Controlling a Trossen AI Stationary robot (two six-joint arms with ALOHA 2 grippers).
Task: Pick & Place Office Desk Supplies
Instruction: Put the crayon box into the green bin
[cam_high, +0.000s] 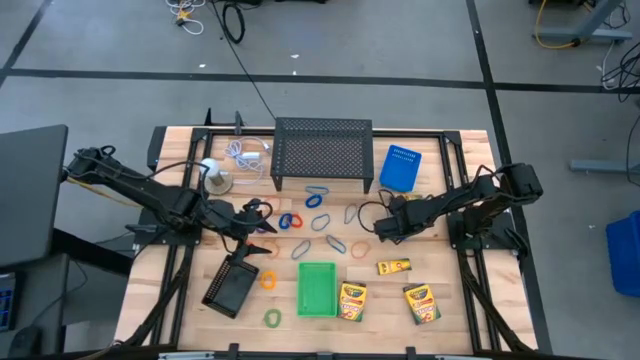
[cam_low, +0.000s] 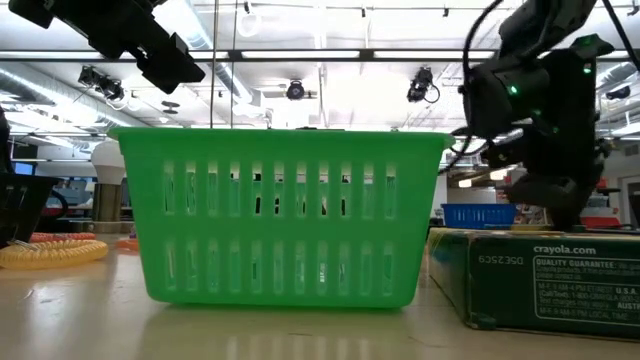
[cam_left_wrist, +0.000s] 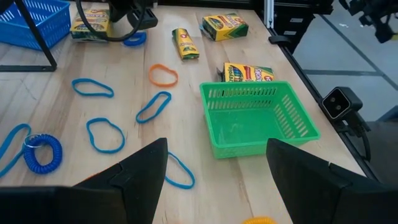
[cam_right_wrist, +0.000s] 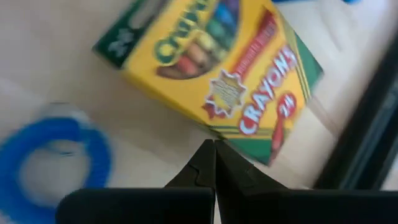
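Several yellow crayon boxes (cam_high: 352, 300) lie flat on the wooden table: one (cam_right_wrist: 211, 68) just ahead of my right gripper (cam_right_wrist: 213, 163), which is shut and tipped steeply down beside a blue loop (cam_right_wrist: 56, 162). Others lie at the near right (cam_high: 393, 266) (cam_high: 421, 303) and beside the green basket. Blue, orange and green loops (cam_left_wrist: 104, 134) (cam_left_wrist: 163, 74) lie scattered mid-table. My left gripper (cam_left_wrist: 214, 180) hovers open above the loops, left of centre (cam_high: 258, 222), holding nothing. My right gripper's shut fingertips (cam_right_wrist: 205, 163) stand at a long edge of the crayon box (cam_right_wrist: 217, 134), slanting down from above. The box lies flat on the table. Whether the tips touch it, I cannot tell.
A green basket (cam_high: 318, 288) stands near the front centre, a black mesh shelf (cam_high: 323, 152) at the back, a blue basket (cam_high: 400, 168) to its right. A black box (cam_high: 232, 285) lies front left. A white coiled cable (cam_high: 245, 152) lies back left.
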